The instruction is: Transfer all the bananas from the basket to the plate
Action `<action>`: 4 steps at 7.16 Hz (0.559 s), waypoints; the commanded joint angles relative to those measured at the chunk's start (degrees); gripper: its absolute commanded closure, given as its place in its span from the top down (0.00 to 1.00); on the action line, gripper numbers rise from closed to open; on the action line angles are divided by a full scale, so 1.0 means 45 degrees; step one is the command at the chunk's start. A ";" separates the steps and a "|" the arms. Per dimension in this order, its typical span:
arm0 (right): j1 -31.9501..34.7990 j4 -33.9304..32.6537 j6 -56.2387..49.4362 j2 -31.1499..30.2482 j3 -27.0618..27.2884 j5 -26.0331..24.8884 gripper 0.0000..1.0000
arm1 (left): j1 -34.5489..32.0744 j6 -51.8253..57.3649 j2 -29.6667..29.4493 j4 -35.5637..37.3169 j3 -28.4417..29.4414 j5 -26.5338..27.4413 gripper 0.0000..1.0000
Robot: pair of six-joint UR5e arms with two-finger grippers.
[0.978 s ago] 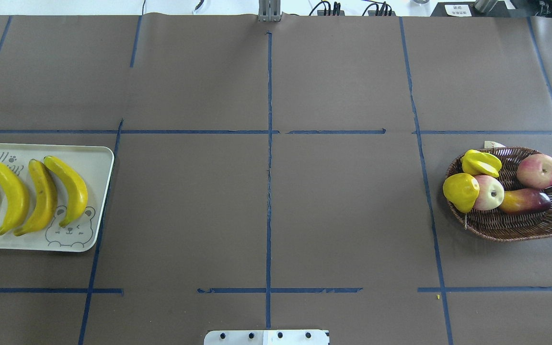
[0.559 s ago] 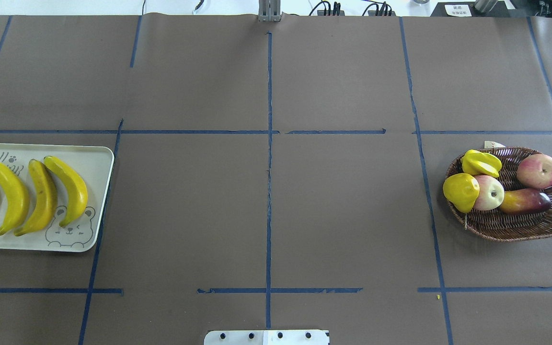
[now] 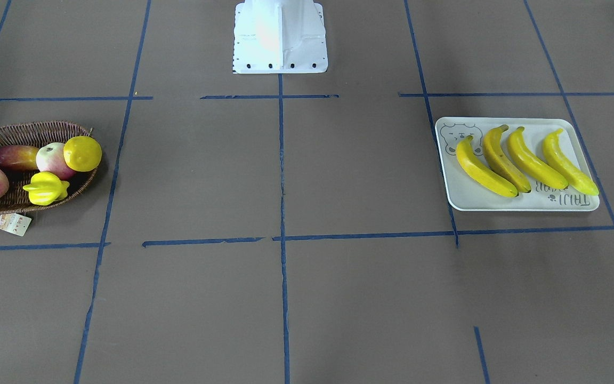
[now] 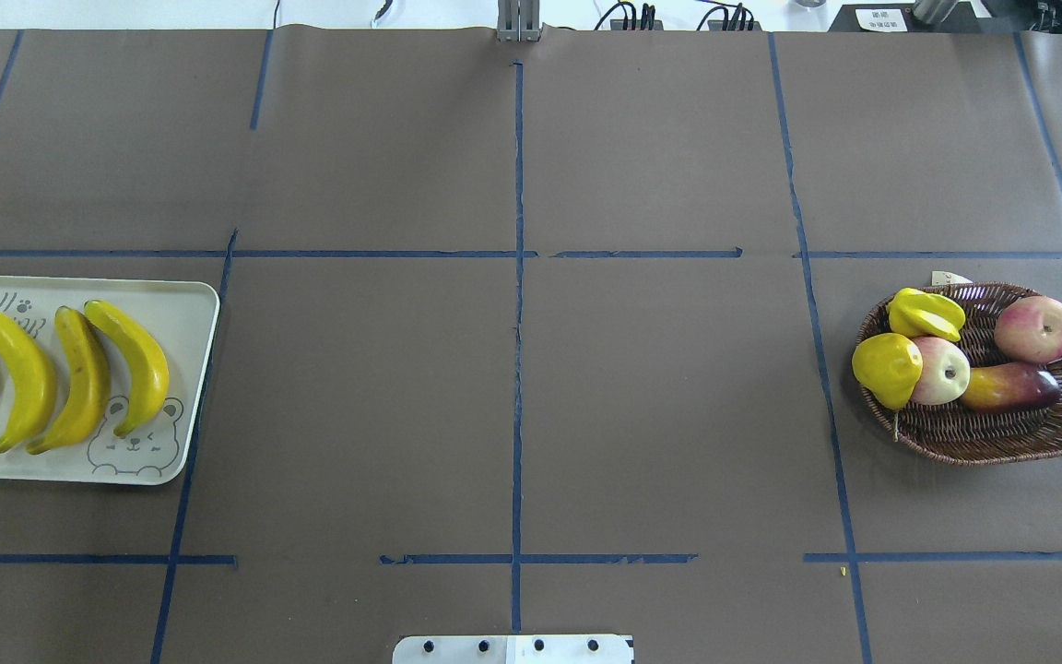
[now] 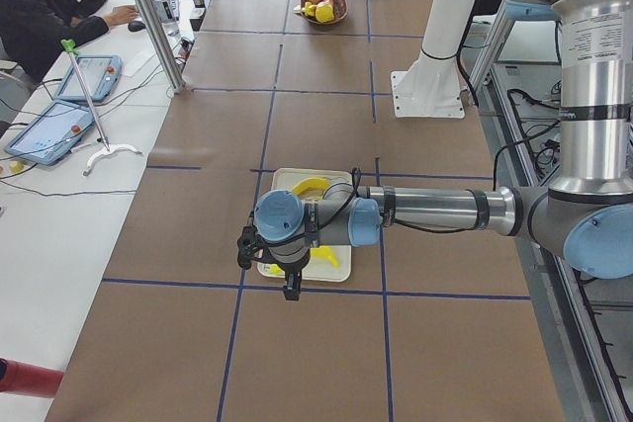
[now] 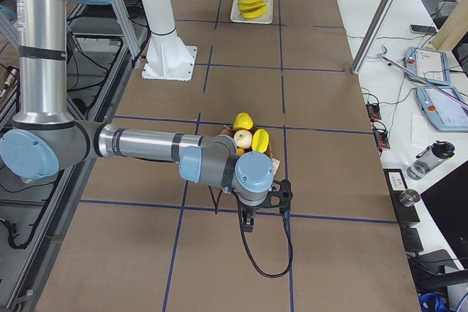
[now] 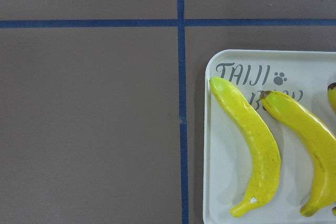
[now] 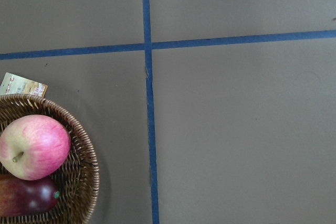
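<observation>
All four bananas [image 4: 130, 364] lie on the plate [image 4: 185, 314], which sits at the desk's [image 4: 660, 387] end on my left side. They are side by side in a row, each curved the same way, and the innermost one has its lower tip over the bear drawing. The basket [image 4: 1001, 438] is well apart from them at the desk's other end, on my right. It holds a yellow starfruit [image 4: 927, 314], a yellow pear [image 4: 888, 369] against its rim, two red-and-cream apples [image 4: 1036, 328] and a dark red mango [image 4: 1010, 387], with a paper tag [image 4: 950, 278] lying just outside the rim. My left pincer [image 5: 290, 289] hangs over the plate's outer end on an arm stretched out level. Its wrist camera looks straight down on the plate's lettered corner, one banana, most of a second and the tip of a third. My right pincer [image 6: 248, 218] hangs above the desk just beside the basket. Its wrist camera catches the basket's rim, one apple, part of the mango and the tag in its lower left corner. Both pincers show only in the side views, so I cannot tell whether either is open or closed. Blue tape lines [image 4: 517, 323] divide the brown desk cover into rectangles. A person [image 5: 40, 7] sits at a side table near the basket's end.
</observation>
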 commanded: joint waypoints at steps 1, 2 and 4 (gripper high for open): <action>0.0032 0.0051 0.0020 -0.0038 -0.0015 -0.0011 1.00 | -0.0018 0.0010 -0.0013 0.0000 -0.0015 0.0106 1.00; 0.0032 0.0051 0.0020 -0.0038 -0.0015 0.0008 1.00 | 0.0001 0.0030 -0.0013 0.0000 -0.0015 0.0126 1.00; 0.0013 0.0051 0.0039 0.0001 -0.0014 0.0028 1.00 | -0.0018 0.0088 -0.0013 0.0000 0.0004 0.0145 1.00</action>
